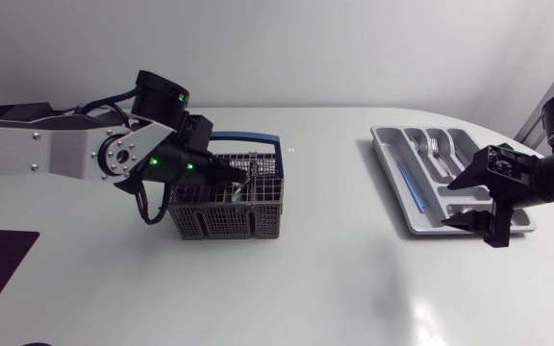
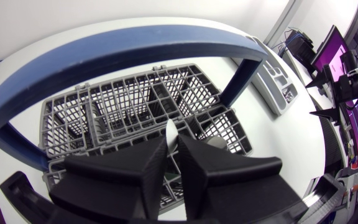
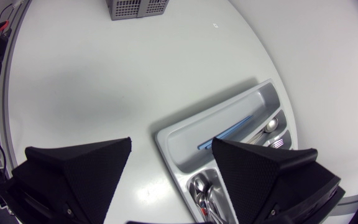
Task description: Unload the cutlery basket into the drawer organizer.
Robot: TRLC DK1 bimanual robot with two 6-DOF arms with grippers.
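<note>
Basket (image 1: pixel 224 223) one, organizer (image 1: pixel 392 171) one; left tool (image 2: pixel 173 140) pinching one utensil (image 2: pixel 171 129).

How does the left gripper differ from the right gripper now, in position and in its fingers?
The left gripper reaches down into the grey basket; the right gripper hovers over the drawer organizer. The left fingers stand nearly together, pinching a thin pale utensil; the right fingers stand wide apart and hold nothing. Both are matte black with wedge-shaped fingers.
</note>
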